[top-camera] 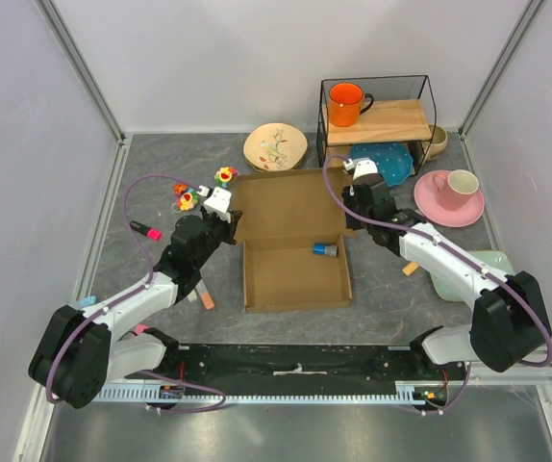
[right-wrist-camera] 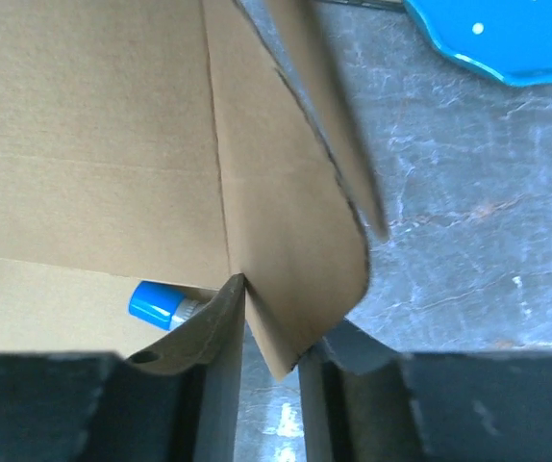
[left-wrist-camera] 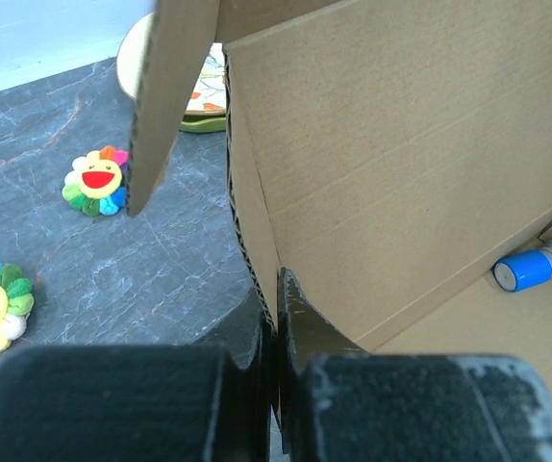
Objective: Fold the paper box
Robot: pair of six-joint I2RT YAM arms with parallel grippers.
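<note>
Quick status from my end. The paper box (top-camera: 290, 274) sits in the middle of the table (top-camera: 112, 192), between the two arms. Its tray part is formed, with low walls up on the sides, and the big lid panel at the far side is swung open.

The left gripper (left-wrist-camera: 276, 380) is at the box's far-left corner. On the left wrist cam its fingers (left-wrist-camera: 122, 404) are closed tight on the cardboard edge where the side wall meets the lid, with a loose flap sticking up just above them.

The right gripper (right-wrist-camera: 273, 385) is at the far-right corner. Its fingers (right-wrist-camera: 209, 385) are partly apart, one on each side of a curved flap. I can see table through the gap, so the flap isn't squeezed flat.

There's a small cylinder with a blue cap (top-camera: 325, 250) lying inside the tray near the right wall.

Clutter around it:
- flower plushies (top-camera: 225, 175) just left of the lid
- a floral plate (top-camera: 275, 146) behind the box
- an orange mug (top-camera: 346, 104) on the wooden shelf (top-camera: 391, 123)
- a blue plate (top-camera: 389, 162) under that shelf
- a pink cup (top-camera: 462, 183) on a pink saucer (top-camera: 444, 210) over on the right
- a pink marker (top-camera: 145, 230) off to the left
</note>
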